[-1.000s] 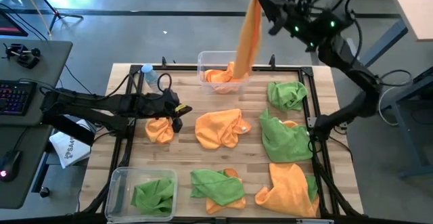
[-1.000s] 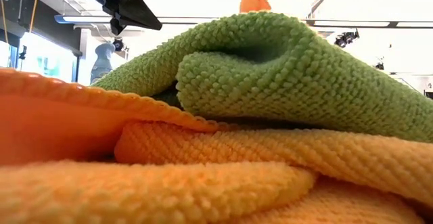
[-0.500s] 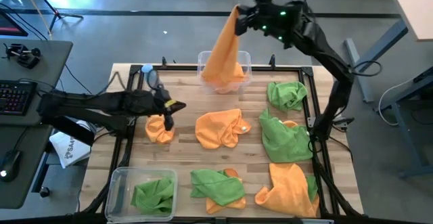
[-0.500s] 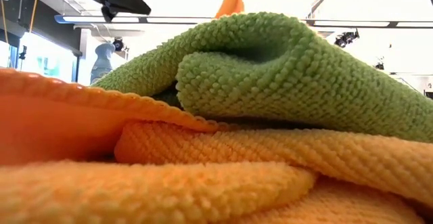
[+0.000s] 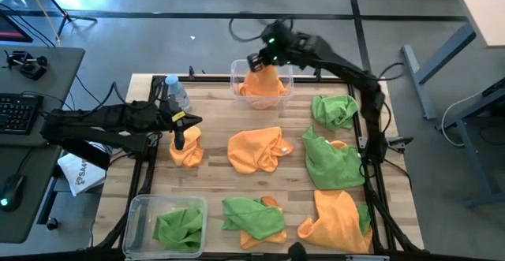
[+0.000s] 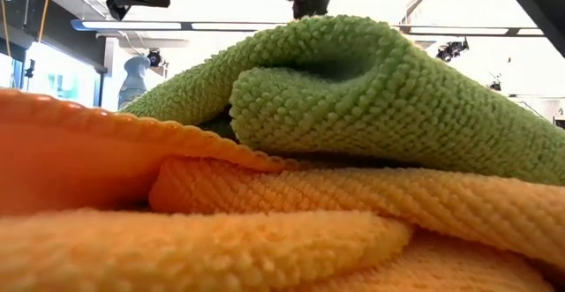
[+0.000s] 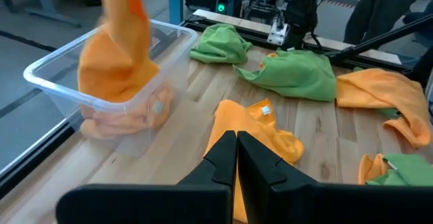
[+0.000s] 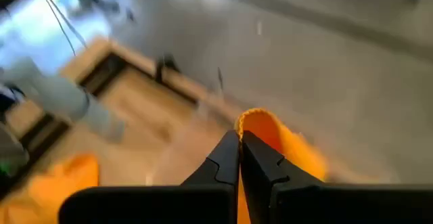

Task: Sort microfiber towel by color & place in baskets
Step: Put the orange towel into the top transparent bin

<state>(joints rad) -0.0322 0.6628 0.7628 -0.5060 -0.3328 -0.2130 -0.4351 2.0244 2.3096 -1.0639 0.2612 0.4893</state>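
Only partly sorted. Right gripper (image 5: 259,62) clamped on an orange towel (image 5: 263,80) in the far basket (image 5: 237,70). Left gripper (image 5: 180,141) shut on another orange (image 5: 186,151). One green (image 5: 178,227) in the near basket (image 5: 136,210). Many left on the bench (image 5: 217,123).

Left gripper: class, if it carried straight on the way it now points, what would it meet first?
The left gripper, fingers shut, points across the table at the crumpled orange towel lying just ahead of its tips. It would probably meet that first, though depth is hard to judge; the green towel lies beyond.
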